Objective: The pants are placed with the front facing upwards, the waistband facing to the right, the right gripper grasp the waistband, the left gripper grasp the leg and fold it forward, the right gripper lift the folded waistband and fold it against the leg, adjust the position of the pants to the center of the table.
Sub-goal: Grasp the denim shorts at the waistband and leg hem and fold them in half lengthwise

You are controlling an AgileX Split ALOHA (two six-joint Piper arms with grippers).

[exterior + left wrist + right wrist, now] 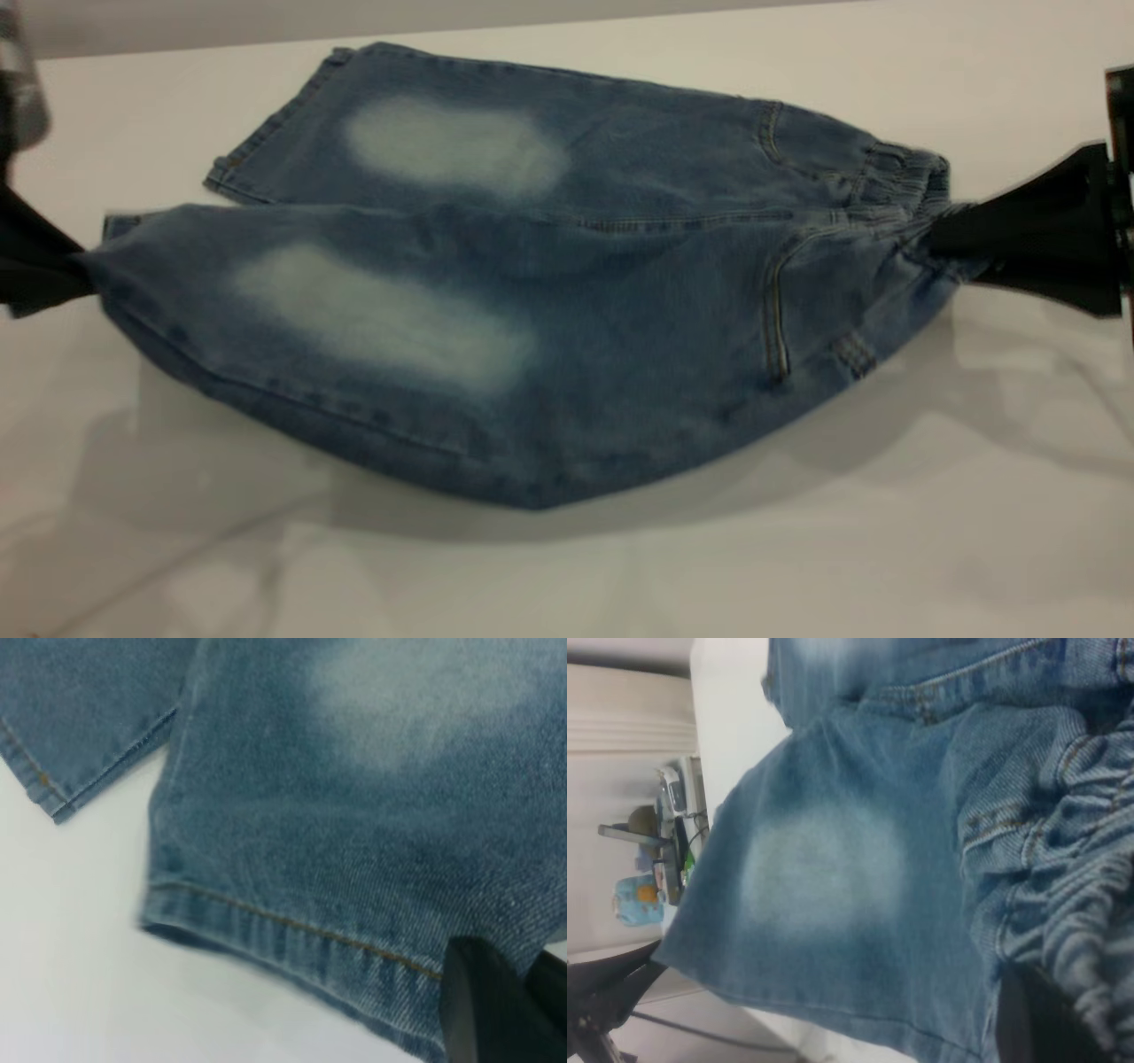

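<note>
The blue denim pants (532,292) stretch across the white table (620,567), with the waistband (895,190) at the right. My left gripper (75,270) is shut on the hem of the near leg at the far left. My right gripper (943,239) is shut on the gathered waistband. The near leg hangs between them, sagging above the tabletop, and the far leg lies flat behind. The left wrist view shows a black finger (483,1010) pressed on the stitched hem (292,930). In the right wrist view a dark finger (1036,1019) sits under the ruched waistband (1081,895).
The table's back edge (532,27) runs just behind the far leg. A blurred grey part of my left arm shows at the top left corner. Beyond the table, the right wrist view shows a shelf with small items (664,850). Bare tabletop lies in front of the pants.
</note>
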